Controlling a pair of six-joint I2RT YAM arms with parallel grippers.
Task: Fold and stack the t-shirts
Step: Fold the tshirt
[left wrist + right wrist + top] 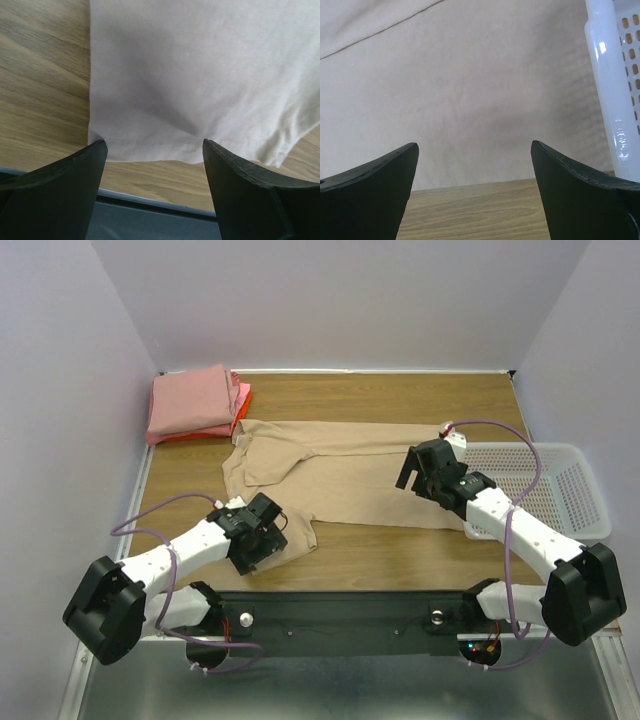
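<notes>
Tan t-shirt (345, 475) position: spread out across the middle of the wooden table (400, 400), partly folded, with wrinkles at its left end.

Stack position: far left corner of the table. A folded salmon-pink t-shirt (190, 400) lies on top of an orange-red t-shirt (241, 402) (only the right and near edges of the lower shirt show). The stack's near right corner sits close to the tan t-shirt; contact cannot be confirmed.

Left gripper (154, 142): low over the near left corner of the tan t-shirt, close to the table's near edge. In the left wrist view the stitched hem runs across the gap between the two fingertips. The jaws stand wide apart and clamp nothing.

Right gripper (474, 144): above the right end of the tan t-shirt, fingers pointing down toward the cloth. The jaws stand fully spread and hold nothing.

White plastic mesh basket (575, 490): at the right edge of the table, just beside the right gripper. In the right wrist view its wall stands right next to the tan cloth.
</notes>
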